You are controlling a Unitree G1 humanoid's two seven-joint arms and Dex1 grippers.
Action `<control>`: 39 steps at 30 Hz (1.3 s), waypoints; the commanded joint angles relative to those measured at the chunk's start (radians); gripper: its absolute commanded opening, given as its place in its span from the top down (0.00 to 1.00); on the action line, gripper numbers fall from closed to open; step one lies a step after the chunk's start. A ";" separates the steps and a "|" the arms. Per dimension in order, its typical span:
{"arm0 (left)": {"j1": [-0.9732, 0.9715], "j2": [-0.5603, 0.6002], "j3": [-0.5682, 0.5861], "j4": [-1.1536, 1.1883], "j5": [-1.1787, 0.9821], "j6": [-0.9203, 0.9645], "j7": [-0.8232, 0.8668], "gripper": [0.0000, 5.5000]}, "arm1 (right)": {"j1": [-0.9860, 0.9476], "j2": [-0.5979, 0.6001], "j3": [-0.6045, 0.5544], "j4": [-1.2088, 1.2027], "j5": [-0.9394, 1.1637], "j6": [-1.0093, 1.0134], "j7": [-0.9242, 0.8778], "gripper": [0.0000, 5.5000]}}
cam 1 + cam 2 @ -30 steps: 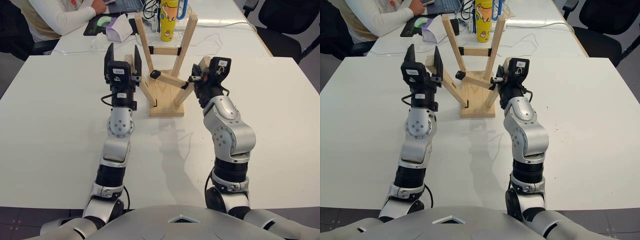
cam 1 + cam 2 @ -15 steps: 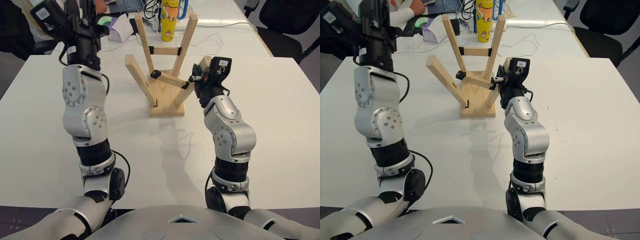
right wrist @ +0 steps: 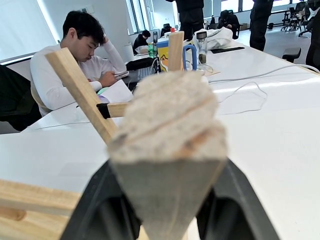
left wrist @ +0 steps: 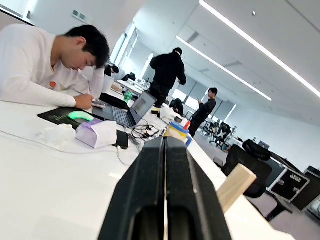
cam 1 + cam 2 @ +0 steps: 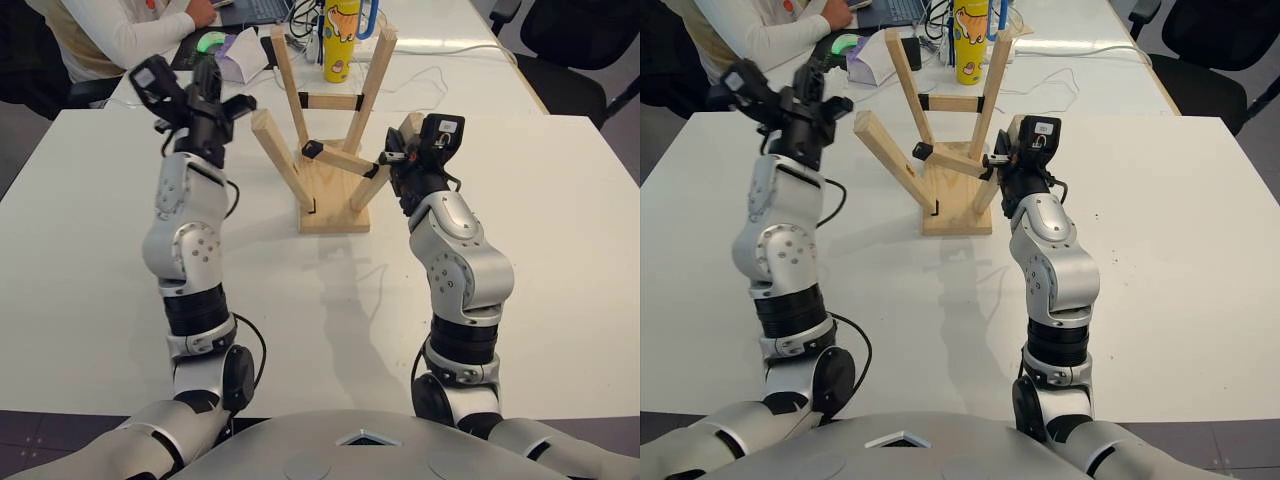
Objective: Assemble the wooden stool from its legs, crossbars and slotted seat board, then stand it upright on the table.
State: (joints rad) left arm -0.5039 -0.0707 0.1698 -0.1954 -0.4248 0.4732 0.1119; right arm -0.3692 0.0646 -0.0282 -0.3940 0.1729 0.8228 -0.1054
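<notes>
while right fingers [image 3: 97, 207] clamp a leg [image 5: 372, 186] of the upturned stool [image 5: 333, 212] by the table's [image 5: 560, 250] far edge, left fingers [image 4: 145, 200] sit closed.

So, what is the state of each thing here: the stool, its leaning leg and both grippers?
Stool: upside down, legs pointing up.
Leaning leg: tilted outward, held by no gripper.
Left gripper: jaws shut, empty.
Right gripper: jaws shut on the right leg.
</notes>
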 commanded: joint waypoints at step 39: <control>0.085 0.060 -0.076 -0.191 -0.118 0.054 -0.131 1.00 | 0.022 -0.072 0.042 0.106 -0.038 0.057 0.023 0.81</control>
State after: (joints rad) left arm -0.4111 -0.0159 0.0992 -0.3814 -0.5463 0.5238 -0.0133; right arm -0.4064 0.0144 0.0124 -0.3642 0.1634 0.8205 -0.0756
